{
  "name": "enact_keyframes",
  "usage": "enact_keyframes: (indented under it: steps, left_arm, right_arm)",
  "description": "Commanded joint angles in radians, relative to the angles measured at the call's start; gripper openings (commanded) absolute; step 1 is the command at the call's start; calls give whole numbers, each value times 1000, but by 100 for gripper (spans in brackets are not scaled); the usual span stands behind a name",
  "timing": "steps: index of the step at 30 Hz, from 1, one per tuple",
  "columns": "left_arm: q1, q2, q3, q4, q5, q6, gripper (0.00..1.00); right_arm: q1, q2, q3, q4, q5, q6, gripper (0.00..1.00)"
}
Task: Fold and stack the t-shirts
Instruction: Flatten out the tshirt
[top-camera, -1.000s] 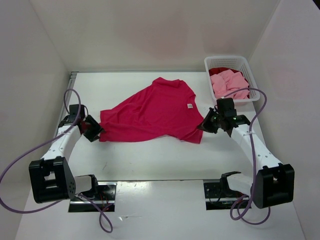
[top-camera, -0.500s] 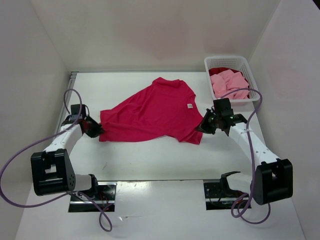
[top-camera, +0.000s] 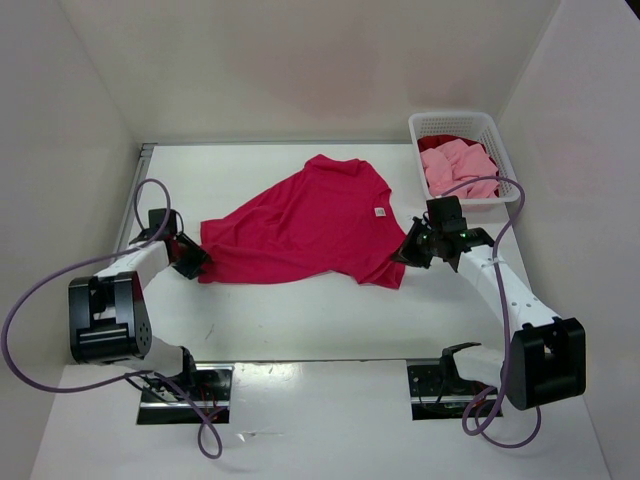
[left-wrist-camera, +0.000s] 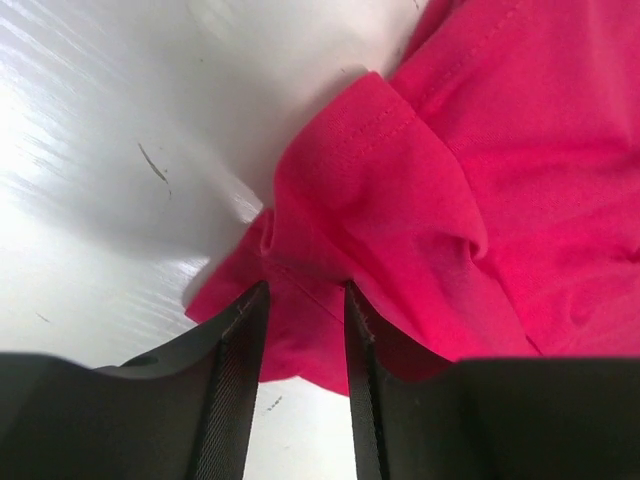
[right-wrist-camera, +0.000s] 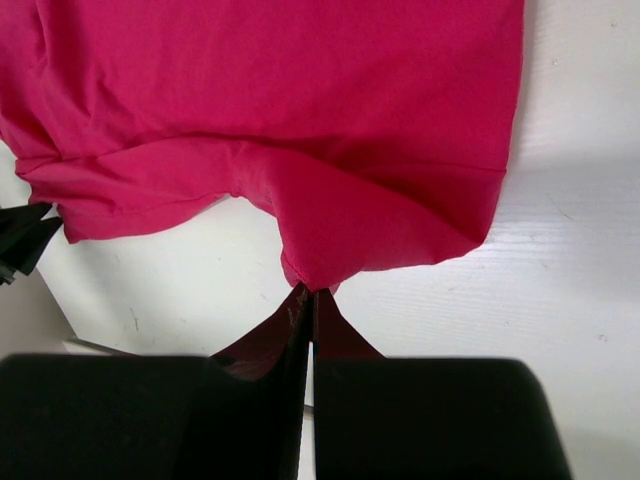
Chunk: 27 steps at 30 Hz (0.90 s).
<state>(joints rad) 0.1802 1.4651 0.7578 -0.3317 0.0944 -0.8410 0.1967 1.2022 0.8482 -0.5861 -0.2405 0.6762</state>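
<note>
Though right gripper (top-camera: 406, 254) stays clamped on shirt (top-camera: 300, 225) corner, left gripper (left-wrist-camera: 305, 300) has reopened astride hem; I must regrip.

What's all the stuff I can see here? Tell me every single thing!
crimson t-shirt: one, bright crimson-magenta, spread on the table's middle.
pink t-shirt: one, light pink, crumpled in the basket.
dark red t-shirt: one, dark red, basket's far end.
basket: one, white lattice, far right corner.
table: one, white.
arms: two, white and black, near edge.
left fingers: two, black, either side of the crimson t-shirt's left corner.
right fingers: two, black, shut on its right corner.
</note>
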Motion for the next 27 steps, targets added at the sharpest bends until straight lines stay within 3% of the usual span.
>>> enact_keyframes:
  steps: [1, 15, 17, 19, 20, 24, 25, 27]
  left_arm:
    - [5, 20, 0, 42, -32, -3, 43]
    - [5, 60, -18, 42, -70, -3, 31]
    - [5, 3, -40, 42, -82, -26, 35]
    - [5, -69, -58, 51, -82, -44, 49]
    - [5, -86, -58, 62, -73, -44, 49]
    - [5, -95, -68, 42, -62, -44, 31]
    - [5, -95, -77, 42, -71, -44, 23]
    - [5, -74, -77, 54, -71, -44, 22]
  right_arm:
    - [9, -1, -5, 40, 10, 3, 3]
    - [9, -1, 14, 40, 38, 3, 3]
    - [9, -1, 14, 40, 38, 3, 3]
    - [9, 8, 14, 51, 38, 3, 3]
    - [9, 8, 14, 51, 38, 3, 3]
    - [9, 17, 14, 60, 29, 3, 3]
    - [9, 26, 14, 60, 29, 3, 3]
    - [9, 26, 14, 60, 29, 3, 3]
